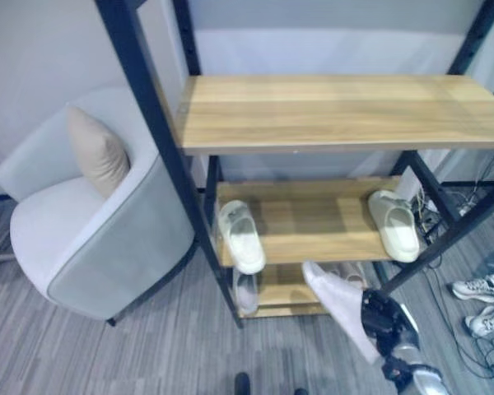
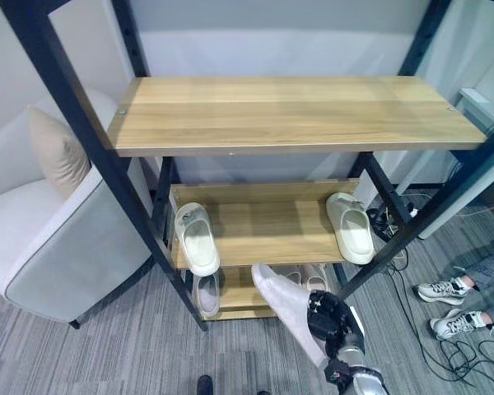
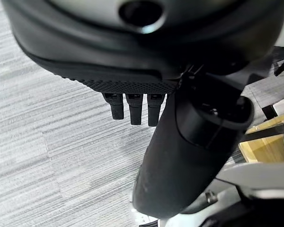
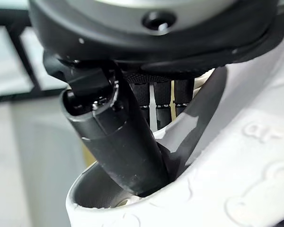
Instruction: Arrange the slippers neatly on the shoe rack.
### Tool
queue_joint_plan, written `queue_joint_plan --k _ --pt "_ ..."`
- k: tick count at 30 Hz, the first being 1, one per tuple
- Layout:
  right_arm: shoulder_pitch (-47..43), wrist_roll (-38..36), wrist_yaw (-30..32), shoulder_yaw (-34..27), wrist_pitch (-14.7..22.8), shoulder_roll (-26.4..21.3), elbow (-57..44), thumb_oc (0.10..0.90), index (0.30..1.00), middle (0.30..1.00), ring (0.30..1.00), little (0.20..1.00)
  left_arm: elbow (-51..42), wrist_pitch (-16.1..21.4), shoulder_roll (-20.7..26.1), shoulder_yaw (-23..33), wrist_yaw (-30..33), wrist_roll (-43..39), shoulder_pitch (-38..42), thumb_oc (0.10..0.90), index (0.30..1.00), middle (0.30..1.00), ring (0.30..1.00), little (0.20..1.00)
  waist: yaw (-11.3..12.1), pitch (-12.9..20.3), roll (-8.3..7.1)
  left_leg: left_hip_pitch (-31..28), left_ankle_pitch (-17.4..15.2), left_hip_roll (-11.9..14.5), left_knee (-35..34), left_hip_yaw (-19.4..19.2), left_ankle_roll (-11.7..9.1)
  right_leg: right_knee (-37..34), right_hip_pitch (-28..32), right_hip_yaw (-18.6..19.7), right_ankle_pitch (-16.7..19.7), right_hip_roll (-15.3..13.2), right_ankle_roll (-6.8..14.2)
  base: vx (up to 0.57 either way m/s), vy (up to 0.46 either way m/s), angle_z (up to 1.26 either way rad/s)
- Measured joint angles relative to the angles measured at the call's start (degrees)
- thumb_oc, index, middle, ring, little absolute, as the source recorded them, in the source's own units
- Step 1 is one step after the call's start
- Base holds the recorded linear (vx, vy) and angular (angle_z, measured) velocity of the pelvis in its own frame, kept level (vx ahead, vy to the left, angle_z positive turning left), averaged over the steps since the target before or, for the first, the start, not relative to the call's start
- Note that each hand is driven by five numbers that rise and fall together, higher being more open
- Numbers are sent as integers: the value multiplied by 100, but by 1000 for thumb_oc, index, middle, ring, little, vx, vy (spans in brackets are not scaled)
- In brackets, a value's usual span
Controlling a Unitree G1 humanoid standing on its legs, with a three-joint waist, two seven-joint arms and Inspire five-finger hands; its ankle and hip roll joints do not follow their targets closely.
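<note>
Light wooden shoe rack with black metal frame [image 2: 288, 111], cream foam slippers on its middle shelf [image 2: 197, 239], pale grey rubber slipper [image 2: 285, 306], grey-and-white armchair [image 1: 90, 234], beige cushion [image 1: 96, 151], grey striped carpet [image 1: 173, 346].

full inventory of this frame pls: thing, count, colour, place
shoe rack: 1, black frame, wooden shelves, centre
slippers on middle shelf: 2, cream, one at left end, one at right end
slippers on bottom shelf: at least 2, pale, partly hidden
held slipper: 1, white, front of rack, low
armchair: 1, grey-white, left of rack
cushion: 1, beige, on armchair
sneakers: 2, white, a person's, floor right
right robot hand: 1, dark, gripping held slipper
left robot hand: 1, dark, over carpet, fingers straight
</note>
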State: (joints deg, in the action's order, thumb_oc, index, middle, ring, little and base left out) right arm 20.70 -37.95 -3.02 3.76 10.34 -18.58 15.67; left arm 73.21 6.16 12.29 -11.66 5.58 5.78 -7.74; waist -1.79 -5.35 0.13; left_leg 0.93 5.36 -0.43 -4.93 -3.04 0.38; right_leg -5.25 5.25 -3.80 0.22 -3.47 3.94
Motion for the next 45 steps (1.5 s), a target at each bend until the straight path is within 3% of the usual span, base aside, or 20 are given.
queue_joint_plan --k 3,11,14,16,17,18,21,23,26,32,33,35,36,37,38,39,40,42,44,45 --pt "134 -169 -114 17 -68 10 88 400 300 300 300 300 4 0 0 -52 -5 8 -26 800 900 900 900 900 -123 40 66 -6 5 30 1 -16 -5 28 -1 20 5 27 -6 -6 -84 -4" --pt "130 -359 -340 281 -77 -126 105 400 300 300 300 300 7 12 33 -158 -5 -54 -80 800 900 900 900 900 -89 46 88 -94 16 137 32 -95 -113 28 62 122 11 147 -64 -49 -140 -4" --pt "-22 -514 -361 370 -69 -195 246 400 300 300 300 300 37 42 90 -95 1 -156 119 800 900 900 900 900 -70 -95 39 378 44 167 640 131 -356 156 -71 -187 -87 198 -260 -84 -82 50" --pt "-253 -512 -370 374 -82 -232 481 400 300 300 300 300 111 59 101 68 13 -340 368 800 900 900 900 900 69 -333 -88 723 127 155 1135 107 -647 305 -180 -322 -117 107 -367 63 11 31" --pt "-328 -512 -354 370 -87 -246 496 400 300 300 300 300 157 54 73 67 10 -341 374 800 900 900 900 900 87 -360 -99 805 6 167 1158 7 -655 320 -171 -342 -127 102 -383 135 92 28" --pt "-346 -515 -336 299 -70 -256 483 400 300 300 300 300 282 53 -30 47 -22 -333 404 800 900 900 900 900 112 -382 -40 758 -165 174 1034 -156 -544 331 -221 -369 -133 82 -391 112 110 8" --pt "-393 -513 -337 258 -71 -248 483 400 300 300 300 300 417 50 -187 122 -131 -314 246 800 900 900 900 900 178 -404 90 354 -387 206 655 -42 -401 466 -316 -169 -169 104 -322 75 106 -24" --pt "-351 -513 -334 256 -73 -238 483 400 300 300 300 300 455 22 -213 108 -131 -311 168 800 900 900 900 900 177 -407 157 195 -181 170 391 -82 -135 526 -346 -83 -206 82 -214 136 194 -26" --pt "-252 -510 -341 277 -89 -172 488 400 300 300 300 300 429 22 -167 269 -127 -309 147 800 900 900 900 900 181 -395 47 66 -62 43 147 -174 33 521 -338 -4 -150 -31 -92 116 200 -14" --pt "-389 -503 -422 595 -208 -125 486 400 300 300 300 300 146 15 109 165 -111 -279 331 800 900 900 900 900 170 -412 -140 -113 -207 -183 162 -291 207 811 -309 43 -310 -255 123 38 155 -8" --pt "-443 -501 -427 673 -232 -123 488 400 300 300 300 300 106 15 120 128 -86 -278 431 800 900 900 900 900 188 -413 -118 -120 -252 -178 143 -296 267 1221 -513 49 -337 -277 162 11 164 -26" --pt "-708 -499 -469 905 -261 10 479 400 300 300 300 300 82 36 274 -4 -83 -291 698 800 900 900 900 900 127 -518 -187 -229 -524 -285 377 -519 557 3789 -1752 228 -374 -505 356 156 80 -38" --pt "-703 -479 -491 907 -309 169 576 400 300 300 300 300 110 55 251 -10 -97 -322 773 800 900 900 900 900 100 -560 -151 -303 -553 -353 367 -540 540 2440 -1797 -126 -662 -649 314 334 -165 0" --pt "-661 -478 -497 907 -317 212 722 400 300 300 300 300 96 54 238 -3 -101 -325 693 800 900 900 900 900 68 -556 -158 -362 -614 -457 418 -526 567 1587 -1643 -238 -390 -693 156 293 -359 21" --pt "-601 -251 -667 952 -300 133 1065 400 300 300 300 300 88 54 213 196 -128 -305 432 800 900 900 900 900 75 -503 -180 -639 -755 -444 338 -372 387 1503 -958 -286 -346 -448 94 337 -530 57" --pt "-150 33 -709 1425 -449 -366 1699 400 300 300 300 300 439 93 212 239 -126 -302 -112 800 900 900 900 900 206 118 -265 -1034 -930 -117 262 -225 61 395 195 -285 -353 83 -81 147 -421 28" --pt "-54 367 -719 1458 -461 -453 1702 400 300 300 300 300 502 -3 220 33 -121 -269 -202 800 900 900 900 900 211 230 -354 -1130 -965 -46 349 -216 16 20 506 -304 -149 204 -223 31 -239 20" --pt "-100 546 -614 1078 -454 -297 1660 400 300 300 300 300 215 22 151 -180 -177 -143 -241 800 900 900 900 900 218 270 -481 -787 -1035 -68 846 -214 -3 68 500 -267 -121 160 -261 -15 -60 -6" --pt "-284 631 -579 962 -449 -324 1614 400 300 300 300 300 203 15 132 -190 -161 -38 -205 800 900 900 900 900 212 253 -453 -572 -1066 -76 675 -105 56 161 354 -153 -121 166 -261 -18 -52 -18" --pt "-331 633 -569 889 -437 -381 1593 400 300 300 300 300 203 13 79 -190 -163 -40 -155 800 900 900 900 900 180 229 -295 -528 -599 1 337 -81 74 165 353 -147 -122 246 -260 -16 -46 -22"
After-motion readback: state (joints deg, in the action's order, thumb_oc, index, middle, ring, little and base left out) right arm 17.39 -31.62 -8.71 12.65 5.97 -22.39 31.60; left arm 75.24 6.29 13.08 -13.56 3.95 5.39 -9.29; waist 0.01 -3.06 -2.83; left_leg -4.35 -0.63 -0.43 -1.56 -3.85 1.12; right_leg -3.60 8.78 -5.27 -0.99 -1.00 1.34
